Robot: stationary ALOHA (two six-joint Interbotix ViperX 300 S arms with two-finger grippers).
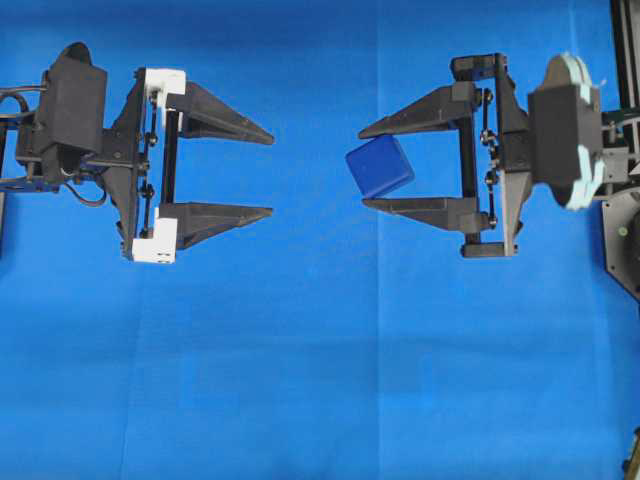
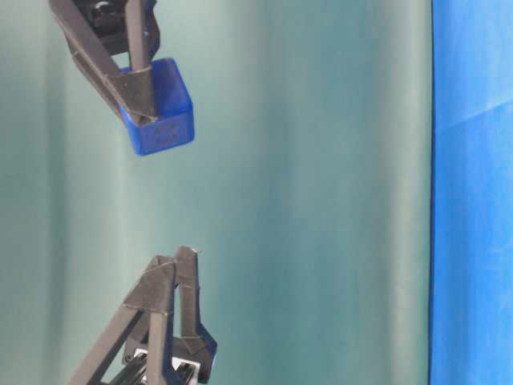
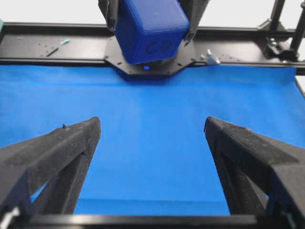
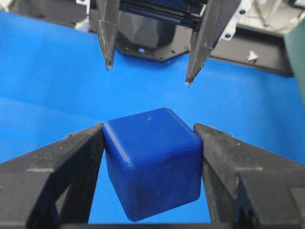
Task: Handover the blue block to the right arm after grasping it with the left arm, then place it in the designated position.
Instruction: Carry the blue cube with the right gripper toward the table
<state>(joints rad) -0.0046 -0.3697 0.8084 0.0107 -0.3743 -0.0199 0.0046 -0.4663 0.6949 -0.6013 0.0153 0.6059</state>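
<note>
Handover step judged complete at this moment: the blue block point(image 1: 380, 166) sat clamped between the fingertips of the right gripper point(image 1: 361, 166), pinched at two opposite edges and held clear of the blue cloth point(image 1: 300, 380); the right wrist view showed both black fingers point(image 4: 66, 162) touching the cube only at its edges, with the cube tilted slightly in the grasp. The left gripper point(image 1: 272, 172) stood fully spread and held nothing, its white-bracketed fingers point(image 1: 215, 112) pointing toward 3 o'clock in the overhead view, well apart from the block. The right gripper faced it, pointing toward 9 o'clock, so the two tips sat opposite each other across a bare gap of cloth. In the left wrist view the block point(image 3: 151, 29) appeared at 12 o'clock, high between the right arm's fingers. Step in hand, by my reading: transfer done, placing not yet begun. The next move calls for the right arm to carry the block to the designated position and lower it before loosening the grip; no marker for that position could be seen in any view, so the target remains unconfirmed. With the cube gripped only near the tips, a slow descent seems prudent. Count: one blue block, two arms, two grippers with two fingers each, one cloth.
</note>
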